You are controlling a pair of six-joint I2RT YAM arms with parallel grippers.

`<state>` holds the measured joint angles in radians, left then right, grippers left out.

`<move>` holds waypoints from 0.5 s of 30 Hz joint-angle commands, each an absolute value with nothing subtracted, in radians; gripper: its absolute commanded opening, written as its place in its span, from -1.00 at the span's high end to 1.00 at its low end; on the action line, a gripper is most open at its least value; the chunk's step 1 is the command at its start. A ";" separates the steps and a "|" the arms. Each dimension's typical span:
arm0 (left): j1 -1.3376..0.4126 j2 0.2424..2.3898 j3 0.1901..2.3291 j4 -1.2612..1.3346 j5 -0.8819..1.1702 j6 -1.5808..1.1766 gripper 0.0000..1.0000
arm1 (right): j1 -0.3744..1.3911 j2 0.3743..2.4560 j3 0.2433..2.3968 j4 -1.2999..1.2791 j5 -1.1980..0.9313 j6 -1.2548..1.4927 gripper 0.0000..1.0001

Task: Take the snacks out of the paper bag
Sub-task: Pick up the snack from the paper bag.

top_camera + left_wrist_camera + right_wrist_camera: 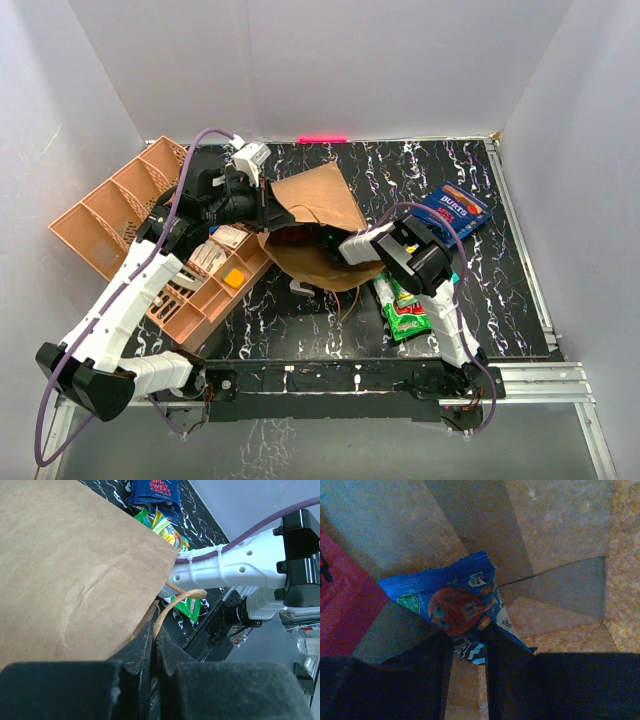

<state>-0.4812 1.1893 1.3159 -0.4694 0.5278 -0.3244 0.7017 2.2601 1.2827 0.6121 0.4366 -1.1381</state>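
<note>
One brown paper bag [320, 195]. On the surface [290, 335] outside it: one dark blue Burts packet [458, 208], one bright green packet [408, 318] and one yellow-green packet [167, 530]. Inside the bag: one blue packet [460, 605] and one red item [345, 615] of unclear kind. One orange divided tray [100, 215].

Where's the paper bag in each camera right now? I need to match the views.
Top external: the paper bag lies mid-table, pinched by the left gripper.
Left wrist: it fills the left and top, its cord handle in that gripper.
Right wrist: only its inside walls, behind the blue sweet packet in the right gripper.
Shared landmark: the dark blue crisp packet, in the top and left wrist views only.
</note>
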 commanded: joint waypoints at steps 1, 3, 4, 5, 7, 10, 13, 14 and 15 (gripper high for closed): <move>-0.482 1.166 1.363 -0.495 0.519 -0.330 1.00 | 0.695 2.235 1.297 0.634 0.406 -1.114 0.44; -0.482 1.167 1.363 -0.491 0.496 -0.340 1.00 | 0.700 2.203 1.277 0.626 0.394 -1.098 0.49; -0.482 1.169 1.362 -0.488 0.486 -0.346 1.00 | 0.704 2.185 1.263 0.624 0.386 -1.088 0.51; -0.482 1.171 1.360 -0.485 0.474 -0.353 1.00 | 0.707 2.164 1.242 0.616 0.373 -1.069 0.54; -0.482 1.177 1.357 -0.480 0.450 -0.368 1.00 | 0.721 2.118 1.204 0.600 0.336 -1.038 0.58; -0.482 1.190 1.353 -0.468 0.432 -0.388 1.00 | 0.741 2.058 1.160 0.564 0.314 -0.984 0.73; -0.482 1.194 1.351 -0.450 0.425 -0.412 1.00 | 0.762 1.997 1.103 0.537 0.306 -0.928 0.85; -0.482 1.193 1.348 -0.440 0.424 -0.421 1.00 | 0.771 1.971 1.078 0.533 0.294 -0.911 0.85; -0.481 1.192 1.345 -0.427 0.425 -0.431 1.00 | 0.780 1.944 1.051 0.527 0.281 -0.900 0.85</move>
